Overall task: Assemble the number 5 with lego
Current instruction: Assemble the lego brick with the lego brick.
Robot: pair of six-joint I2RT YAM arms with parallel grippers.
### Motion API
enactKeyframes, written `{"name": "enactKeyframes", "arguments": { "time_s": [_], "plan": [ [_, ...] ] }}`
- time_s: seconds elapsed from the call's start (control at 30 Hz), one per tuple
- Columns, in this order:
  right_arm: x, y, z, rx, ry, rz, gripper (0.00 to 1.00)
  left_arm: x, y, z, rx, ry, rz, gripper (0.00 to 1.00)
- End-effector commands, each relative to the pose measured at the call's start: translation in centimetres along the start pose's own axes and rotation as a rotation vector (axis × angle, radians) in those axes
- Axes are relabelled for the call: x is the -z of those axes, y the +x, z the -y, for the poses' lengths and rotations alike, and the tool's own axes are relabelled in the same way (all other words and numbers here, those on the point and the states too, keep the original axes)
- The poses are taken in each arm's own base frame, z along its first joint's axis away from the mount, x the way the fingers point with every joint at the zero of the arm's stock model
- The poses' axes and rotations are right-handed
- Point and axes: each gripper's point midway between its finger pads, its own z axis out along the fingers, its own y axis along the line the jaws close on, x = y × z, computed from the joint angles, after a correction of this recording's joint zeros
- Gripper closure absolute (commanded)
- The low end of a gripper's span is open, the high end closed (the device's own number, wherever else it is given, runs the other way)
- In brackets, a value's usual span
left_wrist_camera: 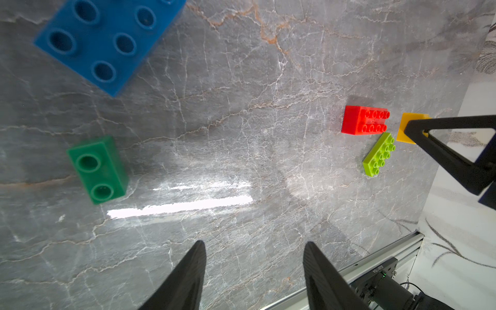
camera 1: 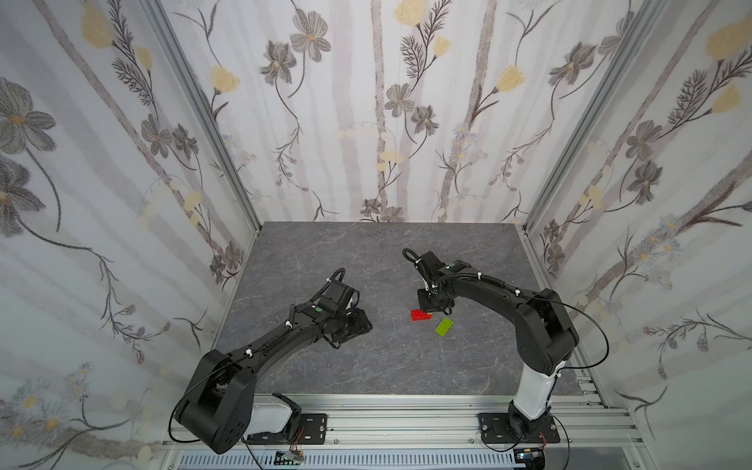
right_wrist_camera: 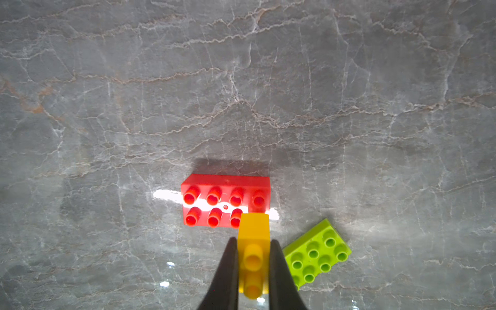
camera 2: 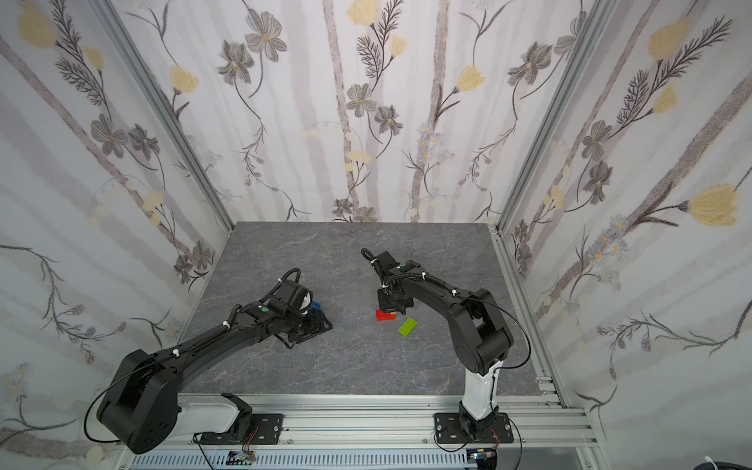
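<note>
the right gripper pinches the yellow brick at one end of the red brick; the lime brick lies just beside on the table. the left gripper hangs with jaws spread, empty, near the dark-green brick and blue brick.

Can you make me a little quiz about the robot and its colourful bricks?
1. The red brick and the lime brick lie on the table. True or false: they are stacked together.
2. What does the right pincer grip? A) red brick B) yellow brick C) nothing
3. Is the left pincer open or shut?

Key: 1 false, they lie side by side; 2 B; 3 open, and empty.
</note>
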Motion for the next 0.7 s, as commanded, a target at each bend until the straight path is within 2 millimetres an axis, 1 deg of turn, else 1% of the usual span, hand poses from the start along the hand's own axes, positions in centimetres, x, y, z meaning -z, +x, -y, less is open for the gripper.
{"name": "enactKeyframes", "arguments": {
  "time_s": [0.0,0.2,0.5,0.67],
  "plan": [
    [-0.4,-0.2,0.5,-0.026,0.027,-0.01,0.86,0.1,0.0,-0.1,-0.008,-0.011,0.002,0.41],
    [-1.0,-0.2,0.7,-0.022,0.042,-0.018,0.86,0.0,-0.1,-0.1,-0.006,-0.009,0.004,0.41],
    [-1.7,0.3,0.9,-0.016,0.046,-0.038,0.87,0.0,0.1,-0.3,-0.002,-0.013,0.006,0.41],
    [-2.1,1.0,1.2,-0.015,0.046,-0.05,0.87,0.1,0.2,-0.5,0.001,-0.012,0.011,0.41]
  ]
}}
